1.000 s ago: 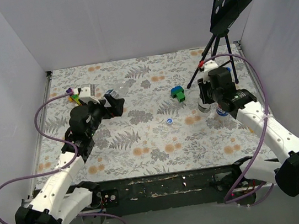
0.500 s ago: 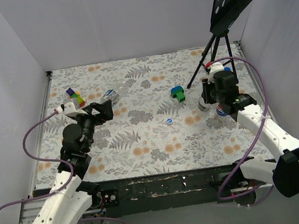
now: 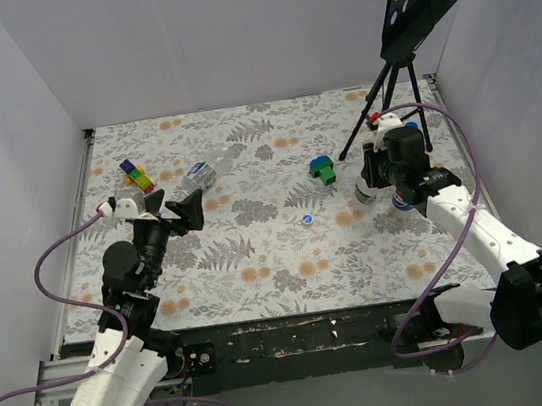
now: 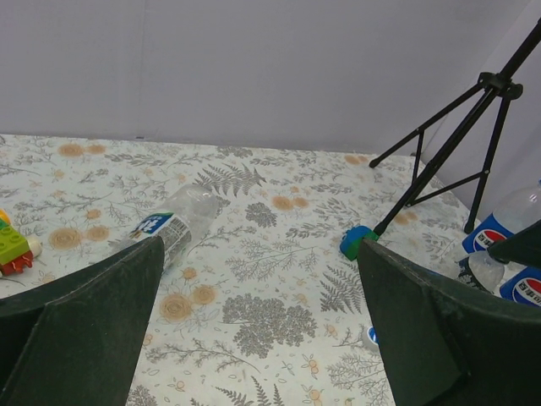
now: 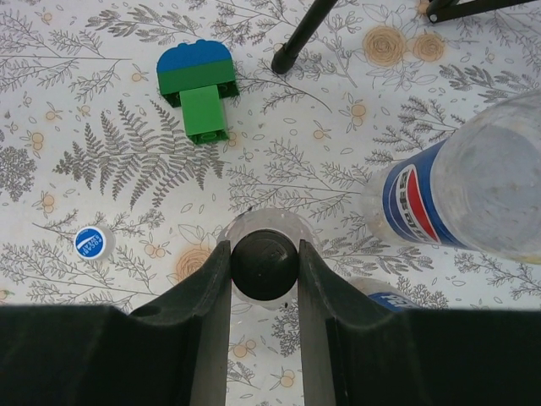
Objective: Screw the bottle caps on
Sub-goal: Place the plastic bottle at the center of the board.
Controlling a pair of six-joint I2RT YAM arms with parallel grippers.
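Right gripper [image 5: 265, 260]: clenched on small round black plastic cap [image 5: 265, 269], over mouth of upright clear plastic bottle [image 5: 265, 218], table's right edge; tightening probably unfinished.
Left gripper [image 4: 260, 254]: released, empty.
Loose blue plastic cap [image 5: 90, 242]: mid-table, unfitted.
Labelled clear bottle [image 4: 173, 224]: lying toward far-left corner, pending.

We find open mat [image 3: 258, 255] across the middle. At right, the tripod legs [image 5: 304, 32] and, seemingly, two standing bottles [image 5: 439, 203] hem the right gripper [image 5: 264, 255].

A standing bottle [image 5: 448, 199] wears a blue label lettered Pepsi, two bottles [image 4: 499, 224] in the left wrist view show the Pepsi globe, and white print on the loose blue cap [image 5: 90, 242] is unreadable.
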